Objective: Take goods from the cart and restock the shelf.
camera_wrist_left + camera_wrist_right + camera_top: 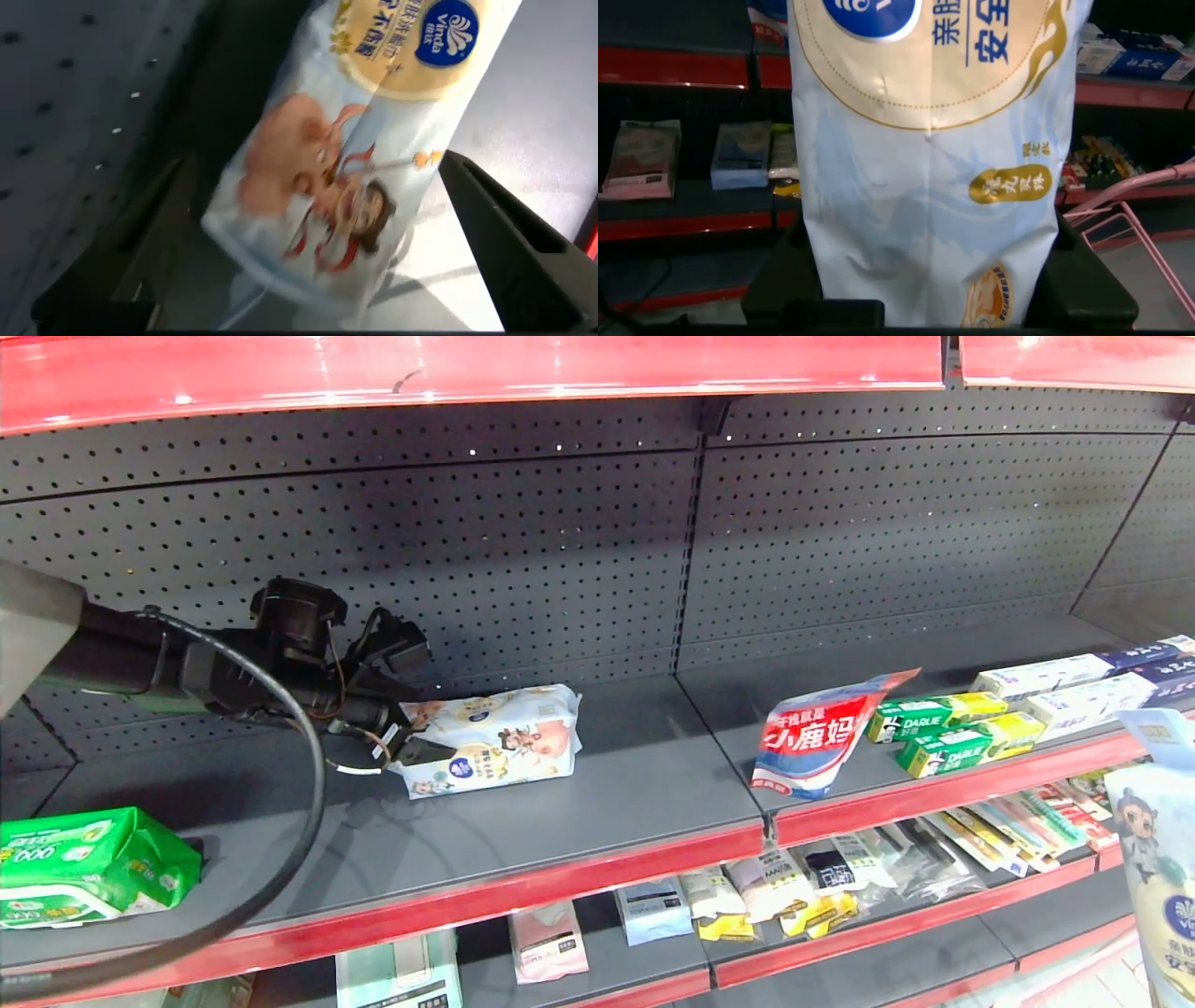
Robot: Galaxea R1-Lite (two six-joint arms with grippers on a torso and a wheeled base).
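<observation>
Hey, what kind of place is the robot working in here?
Probably a shop aisle: red-edged shelves backed by pegboard, toothpaste boxes lined up in rows, and a white pack held in the right hand.

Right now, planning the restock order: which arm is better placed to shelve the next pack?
Right. The right pincer grips a white pouch upright, so it can probably place it directly. The left pincer sits spread around the wipes pack already lying on the shelf, holding nothing new.
</observation>
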